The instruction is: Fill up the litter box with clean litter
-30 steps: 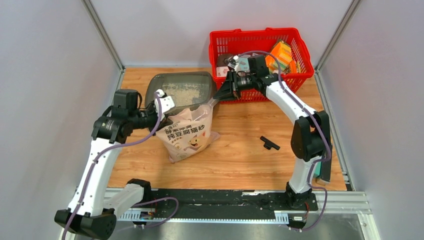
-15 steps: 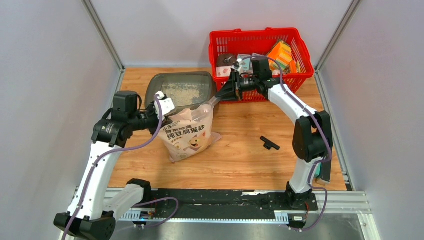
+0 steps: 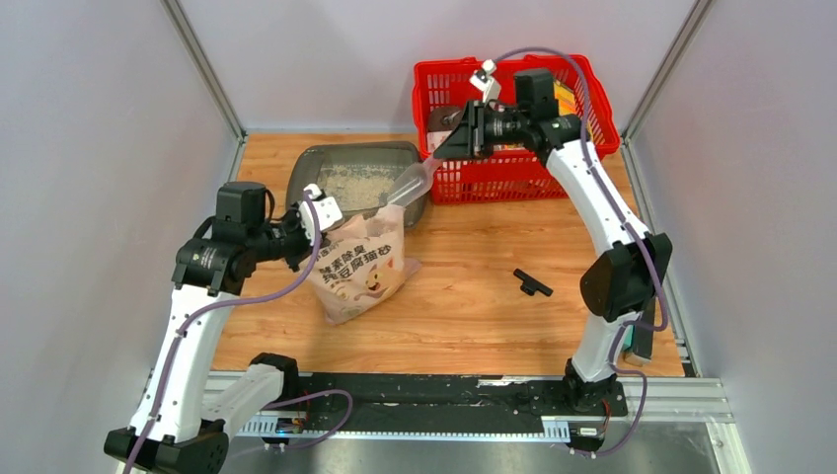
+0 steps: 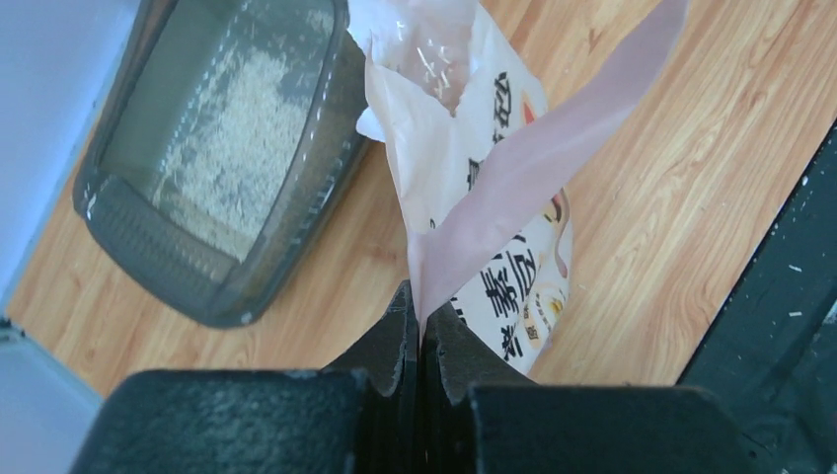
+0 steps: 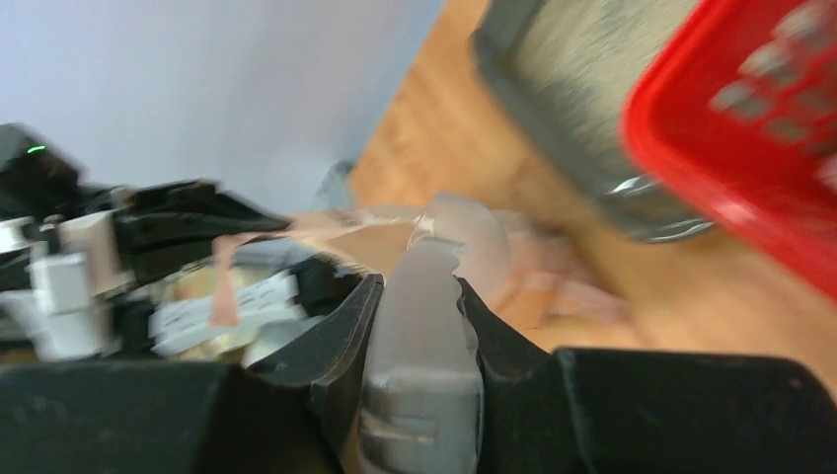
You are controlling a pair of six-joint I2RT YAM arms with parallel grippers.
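the litter box [image 3: 360,148] is smooth dark plastic holding grainy litter [image 3: 353,184]; beside it, a soft glossy film bag [image 3: 360,276], a translucent plastic scoop [image 3: 407,186], a wood-grain table [image 3: 474,291].

left arm [image 3: 188,346] | right arm [image 3: 592,197] | white links, black joints | purple cable [image 3: 538,48] along each

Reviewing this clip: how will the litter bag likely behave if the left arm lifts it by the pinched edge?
Probably floppy: the bag film stretches thin and creased from the left gripper. Likely bottom-heavy, since its body slumps on the table. The smooth film might slip from so narrow a pinch.
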